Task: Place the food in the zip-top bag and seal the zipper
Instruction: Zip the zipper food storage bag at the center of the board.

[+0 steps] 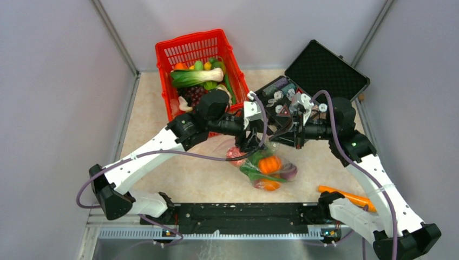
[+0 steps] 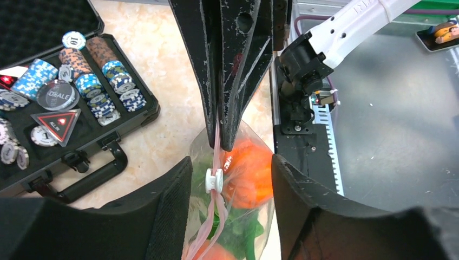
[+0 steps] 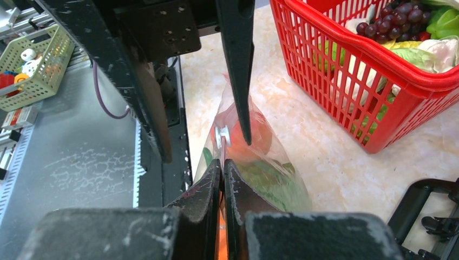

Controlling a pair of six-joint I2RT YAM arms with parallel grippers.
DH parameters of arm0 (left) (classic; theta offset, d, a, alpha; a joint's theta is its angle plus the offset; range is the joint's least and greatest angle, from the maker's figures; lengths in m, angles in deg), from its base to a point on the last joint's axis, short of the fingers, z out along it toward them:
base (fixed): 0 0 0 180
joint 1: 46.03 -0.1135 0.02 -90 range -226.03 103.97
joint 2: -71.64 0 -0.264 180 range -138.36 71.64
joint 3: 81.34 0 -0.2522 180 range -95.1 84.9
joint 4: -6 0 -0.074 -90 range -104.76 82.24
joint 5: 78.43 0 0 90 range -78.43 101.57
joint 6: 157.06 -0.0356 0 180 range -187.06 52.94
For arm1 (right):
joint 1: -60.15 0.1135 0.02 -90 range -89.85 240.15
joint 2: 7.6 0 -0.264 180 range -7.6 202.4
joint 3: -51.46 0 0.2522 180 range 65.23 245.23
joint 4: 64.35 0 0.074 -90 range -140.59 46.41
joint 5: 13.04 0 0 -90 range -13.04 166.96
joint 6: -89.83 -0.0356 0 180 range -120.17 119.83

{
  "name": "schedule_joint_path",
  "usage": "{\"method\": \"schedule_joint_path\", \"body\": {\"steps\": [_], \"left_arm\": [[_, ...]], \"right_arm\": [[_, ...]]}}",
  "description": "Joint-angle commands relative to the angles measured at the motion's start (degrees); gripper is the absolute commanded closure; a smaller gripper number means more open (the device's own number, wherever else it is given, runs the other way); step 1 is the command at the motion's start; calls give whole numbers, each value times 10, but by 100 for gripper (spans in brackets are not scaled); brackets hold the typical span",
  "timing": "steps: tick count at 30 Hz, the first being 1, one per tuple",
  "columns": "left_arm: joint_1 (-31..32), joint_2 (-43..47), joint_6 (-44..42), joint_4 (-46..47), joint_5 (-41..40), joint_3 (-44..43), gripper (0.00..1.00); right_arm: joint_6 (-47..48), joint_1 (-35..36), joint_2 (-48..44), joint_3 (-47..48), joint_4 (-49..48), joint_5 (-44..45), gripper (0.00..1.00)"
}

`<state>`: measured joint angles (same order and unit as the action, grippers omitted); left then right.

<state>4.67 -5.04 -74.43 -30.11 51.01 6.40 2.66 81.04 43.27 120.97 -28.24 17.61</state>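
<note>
A red plastic lattice basket [image 1: 189,51] stood at the far left of the beige marbled table [image 1: 205,181]. To its right lay an open black case [image 1: 325,70], its lid tipped back toward the far right corner. The tray held stacks of poker chips [image 2: 103,81] in blue, white and orange, with a round dealer button [image 2: 57,96] and a red-lit triangular marker [image 2: 57,120] just beside them. The carry handle [image 2: 89,181] rested on the table. A small green basket [image 3: 46,70] of trinkets sat off the table on a grey metal surface [image 3: 81,162].
</note>
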Motion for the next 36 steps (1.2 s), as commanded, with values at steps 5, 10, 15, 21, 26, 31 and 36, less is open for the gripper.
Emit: {"method": "schedule_joint_path", "body": {"steps": [5, 10, 15, 21, 26, 31, 36], "left_arm": [[0, -14, -43, -56, -12, -38, 59], [0, -22, -37, -48, -8, -45, 72], [0, -17, -24, -24, -24, -38, 69], [0, -12, -20, -27, -44, -29, 85], [0, -7, -39, -59, -71, -28, 95], [0, 7, -64, -90, -99, -14, 97], [-1, 22, -77, -112, -117, 0, 97]], "right_arm": [[0, 3, -5, 16, -21, -3, 100], [1, 3, -4, 20, -19, -2, 100], [4, 3, -6, 20, -10, 0, 100], [3, 3, -4, 22, -14, 3, 100], [5, 3, -5, 20, -13, 13, 100], [6, 3, -11, 17, -6, 23, 100], [14, 3, -13, 18, 4, 31, 100]]}}
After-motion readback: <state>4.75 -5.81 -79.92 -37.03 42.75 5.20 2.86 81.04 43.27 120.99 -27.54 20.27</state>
